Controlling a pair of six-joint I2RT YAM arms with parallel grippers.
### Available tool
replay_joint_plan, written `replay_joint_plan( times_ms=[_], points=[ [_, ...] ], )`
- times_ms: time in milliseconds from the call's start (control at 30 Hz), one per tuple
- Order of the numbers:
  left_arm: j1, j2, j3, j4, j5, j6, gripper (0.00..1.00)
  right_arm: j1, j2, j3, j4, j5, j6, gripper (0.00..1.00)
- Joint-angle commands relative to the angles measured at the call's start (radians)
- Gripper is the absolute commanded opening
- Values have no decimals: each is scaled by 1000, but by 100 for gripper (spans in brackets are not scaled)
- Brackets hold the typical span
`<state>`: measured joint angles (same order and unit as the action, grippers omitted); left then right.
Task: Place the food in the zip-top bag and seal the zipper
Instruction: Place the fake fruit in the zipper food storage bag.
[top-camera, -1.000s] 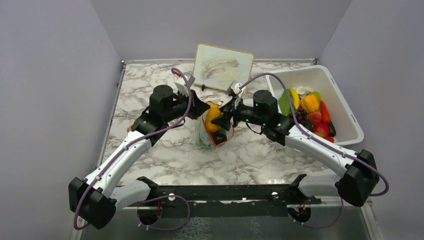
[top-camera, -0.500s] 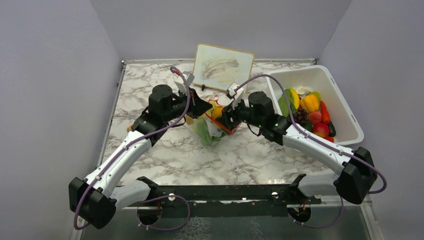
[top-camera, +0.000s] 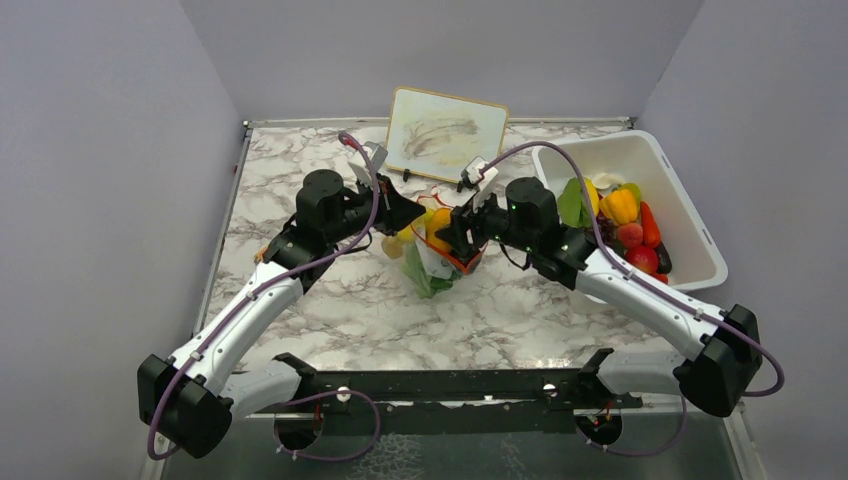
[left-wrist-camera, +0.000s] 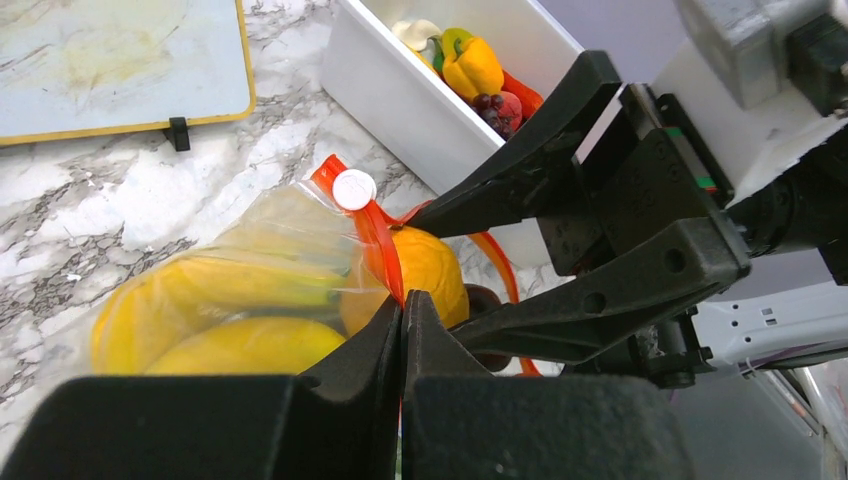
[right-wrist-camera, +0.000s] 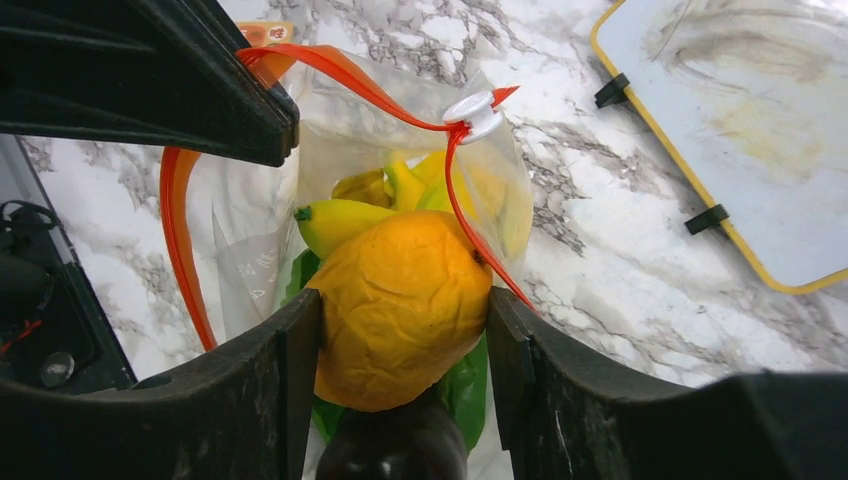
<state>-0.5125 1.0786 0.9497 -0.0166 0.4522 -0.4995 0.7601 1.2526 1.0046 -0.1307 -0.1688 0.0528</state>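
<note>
A: We log the left end effector (left-wrist-camera: 402, 315) clenched on the zipper (left-wrist-camera: 372, 228), at the mouth of the zip-top bag (left-wrist-camera: 270, 212).
B: The right end effector (right-wrist-camera: 402, 305) grasps 1 orange food piece (right-wrist-camera: 395, 265) in that mouth; the bag's base is hidden from us.

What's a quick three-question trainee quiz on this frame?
1. Fill in: a yellow ___ already lies inside the zip-top bag.
2. True or false: the right gripper holds an orange food piece at the bag's open mouth.
3. The left gripper pinches: A the zipper, B the orange food piece, C nothing.
Key: 1 banana; 2 true; 3 A.
</note>
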Motion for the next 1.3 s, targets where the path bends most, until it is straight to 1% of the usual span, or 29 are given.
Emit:
replay_joint_plan(
  times_ms=[0, 67, 133, 300, 367, 433, 467, 600, 800, 900, 1033, 1133, 1267],
  points=[
    [-3, -25, -9, 87, 13, 9, 0, 3, -38, 25, -32, 29, 25, 45],
    [-3, -24, -11, 90, 18, 11, 0, 2, -28, 13, -26, 27, 33, 41],
    [-3, -24, -14, 95, 25, 12, 0, 4, -12, 3, -17, 8, 52, 40],
    [-3, -23, -40, 149, 57, -21, 0, 3, 62, -35, 78, -66, 114, 42],
    [-3, -23, -47, 172, 67, -36, 0, 3, 105, -27, 62, -62, 111, 43],
    [-3, -27, -52, 178, 68, -37, 0, 4, 136, -24, 33, -27, 100, 47],
    [-3, -31, -55, 177, 63, -33, 0, 4, 142, -26, 23, -14, 94, 50],
    [-3, -41, -66, 168, 32, -10, 0, 4, 126, -38, 8, 13, 78, 62],
    [-4, -41, -54, 145, 19, 11, 0, 4, 14, 63, -136, 29, 58, 76],
    [-3, -45, -45, 114, -4, 40, 0, 4, -48, 103, -218, 25, 58, 78],
    [-3, -50, -50, 112, -11, 43, 0, 3, -85, 129, -306, 6, 83, 77],
    [-3, -52, -51, 127, -1, 32, 0, 4, -84, 107, -332, 58, 101, 72],
    [-3, -52, -50, 126, 4, 31, 0, 1, -56, 71, -343, 178, 98, 59]
  ],
)
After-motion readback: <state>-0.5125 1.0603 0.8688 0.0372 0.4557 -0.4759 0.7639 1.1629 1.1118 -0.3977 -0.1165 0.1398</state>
